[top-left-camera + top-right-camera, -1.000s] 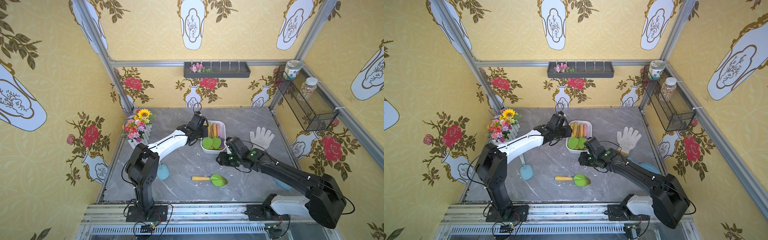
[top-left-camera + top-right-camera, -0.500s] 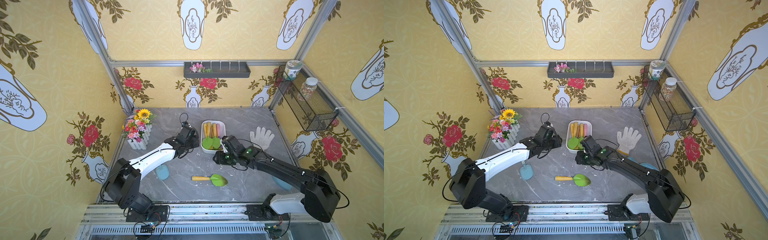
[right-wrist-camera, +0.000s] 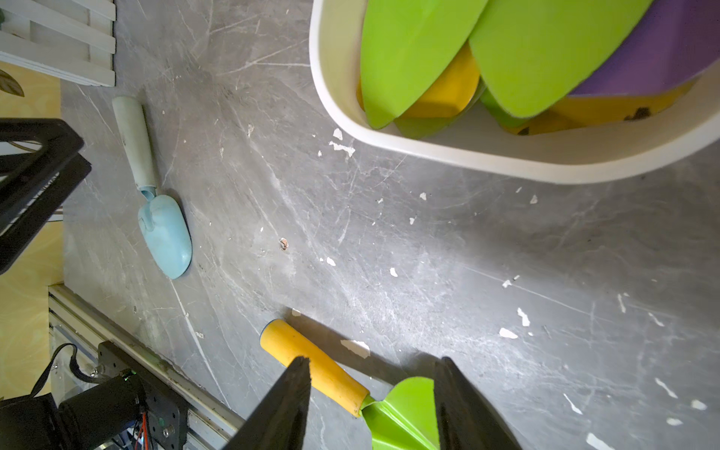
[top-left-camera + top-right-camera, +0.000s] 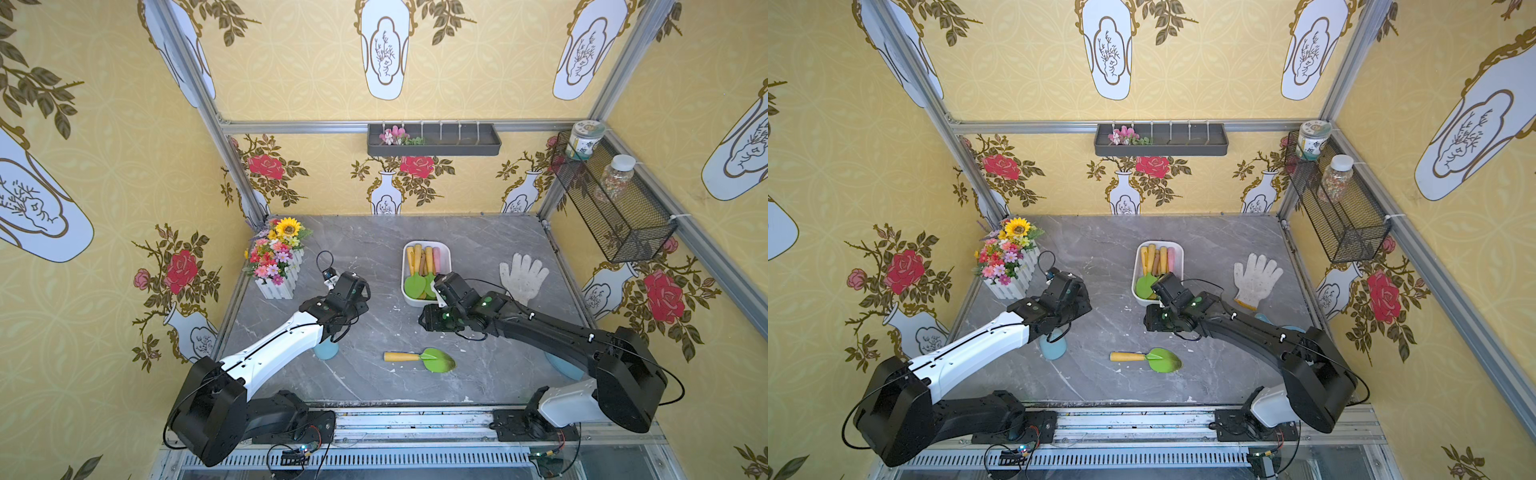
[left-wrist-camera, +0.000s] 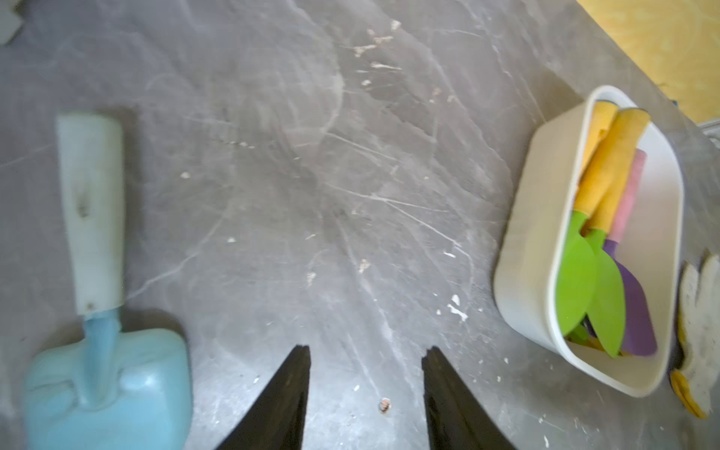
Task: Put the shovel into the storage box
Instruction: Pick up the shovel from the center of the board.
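A green-bladed shovel (image 4: 420, 357) with a yellow handle is seen lying flat on the grey marbled table (image 4: 374, 249). It is toward the near edge and about midway across, handle pointing left and blade right. It is outside the storage box (image 4: 426, 243), which stands farther back, and the two are well apart.

The storage box, a white tub with rounded corners, is already filled with other shovels (image 5: 576, 280). Two green blades on yellow handles and one purple blade on a pink handle can be made out, blades toward the near end.

The right gripper (image 3: 373, 360) is held above the table between the box and the shovel. Its jaws are apart and nothing is clamped; the yellow handle and the neck of the green blade are seen below through the gap.

The left gripper (image 5: 366, 348) is held to the left of the box, jaws likewise apart and empty, with bare table beneath.

A blue shovel (image 5: 100, 323) with a pale handle lies on the left side of the table, partly covered by the left arm in both top views.

A white glove (image 4: 523, 276) is laid flat to the right of the box, and a flower planter (image 4: 276, 266) stands at the left edge.
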`<state>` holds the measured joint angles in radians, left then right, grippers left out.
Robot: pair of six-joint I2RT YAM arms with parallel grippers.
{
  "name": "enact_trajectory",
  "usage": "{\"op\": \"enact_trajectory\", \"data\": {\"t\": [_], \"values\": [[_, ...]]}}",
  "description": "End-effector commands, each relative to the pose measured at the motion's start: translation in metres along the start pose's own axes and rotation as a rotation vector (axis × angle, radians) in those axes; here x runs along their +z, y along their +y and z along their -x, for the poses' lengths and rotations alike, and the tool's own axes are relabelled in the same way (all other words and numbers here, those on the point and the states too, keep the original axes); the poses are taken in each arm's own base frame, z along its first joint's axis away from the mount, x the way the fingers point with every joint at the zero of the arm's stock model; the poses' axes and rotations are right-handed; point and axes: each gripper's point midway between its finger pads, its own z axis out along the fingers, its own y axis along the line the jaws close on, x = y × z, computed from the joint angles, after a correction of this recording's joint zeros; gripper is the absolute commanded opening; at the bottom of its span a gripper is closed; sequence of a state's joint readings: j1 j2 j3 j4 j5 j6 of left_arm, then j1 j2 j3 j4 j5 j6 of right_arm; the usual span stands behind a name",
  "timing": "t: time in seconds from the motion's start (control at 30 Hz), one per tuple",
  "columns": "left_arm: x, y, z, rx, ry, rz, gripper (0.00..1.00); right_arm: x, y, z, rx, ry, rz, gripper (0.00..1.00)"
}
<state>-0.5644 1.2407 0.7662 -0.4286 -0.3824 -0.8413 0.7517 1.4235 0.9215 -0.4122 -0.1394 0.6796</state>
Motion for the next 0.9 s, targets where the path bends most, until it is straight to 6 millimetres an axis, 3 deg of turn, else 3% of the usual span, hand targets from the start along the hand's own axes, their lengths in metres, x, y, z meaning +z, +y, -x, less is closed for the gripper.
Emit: {"op": "enact_trajectory", "data": {"t": [0.0, 0.3, 0.87], "values": [[-0.001, 0.035, 0.001, -0.095, -0.013, 0.101, 0.51, 0.003, 0.006, 0.003, -0.009, -0.017, 0.019, 0.55], [0.003, 0.083, 0.017, -0.185, -0.054, 0.229, 0.51, 0.01, 0.011, -0.001, -0.011, -0.006, 0.033, 0.55], [0.033, 0.113, 0.03, -0.21, -0.035, 0.316, 0.51, 0.028, 0.035, -0.014, -0.069, 0.038, 0.052, 0.55]]}}
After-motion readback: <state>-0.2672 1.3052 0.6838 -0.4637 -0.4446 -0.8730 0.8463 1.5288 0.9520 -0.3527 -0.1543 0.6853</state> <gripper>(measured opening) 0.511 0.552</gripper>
